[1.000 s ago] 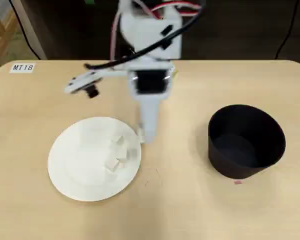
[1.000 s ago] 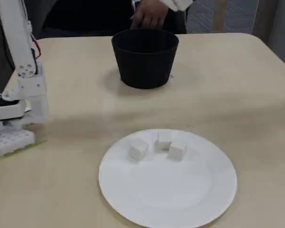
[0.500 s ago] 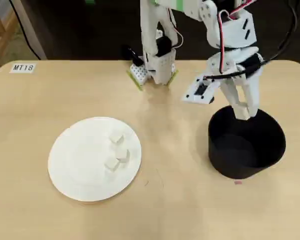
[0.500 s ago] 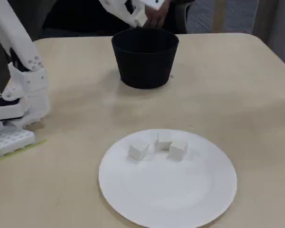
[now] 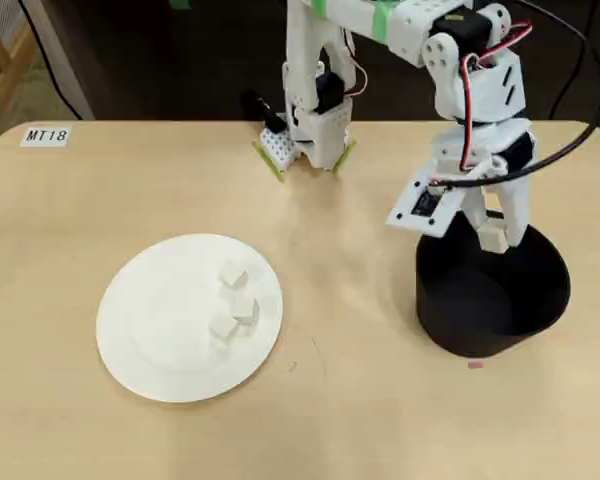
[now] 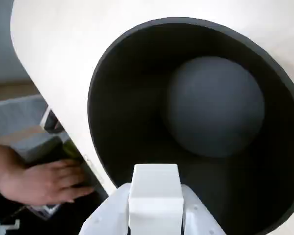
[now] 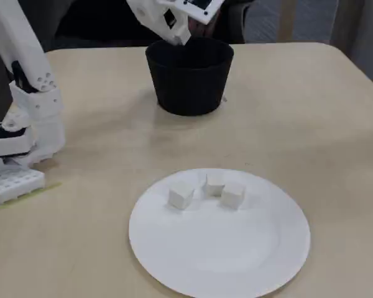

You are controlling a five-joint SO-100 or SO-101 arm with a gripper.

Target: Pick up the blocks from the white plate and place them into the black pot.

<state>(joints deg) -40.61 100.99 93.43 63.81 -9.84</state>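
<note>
While the tool hangs over the pot, here's how it all sits (landmark for everything is the pot):

Tool: the tool (image 6: 154, 205) is clenched on one block (image 6: 154, 193), pinched between both fingers, right above the mouth of the black pot (image 5: 490, 300).

Key relation: the held block is inside the rim line in the wrist view, toward the near wall and not over the centre. The pot floor lies straight below and a bit forward of it. Looks to me like letting go would drop it in, though close to the wall.

Pot contents: the floor I can see in the wrist view is bare (part of it is hidden behind the tool, so can't swear to that bit).

Plate: the white plate (image 7: 236, 261) sits on the desk (image 5: 360, 420) well apart from the pot, to the pot's left in the overhead view.

Plate contents: three blocks (image 7: 206, 189) bunched together on the side of the plate facing the pot, two of them touching or nearly so.

Progress guess: first block about to go in, three left.

Extra: a person's hand (image 6: 36, 181) rests past the desk edge, outside the pot's left wall in the wrist view.
</note>
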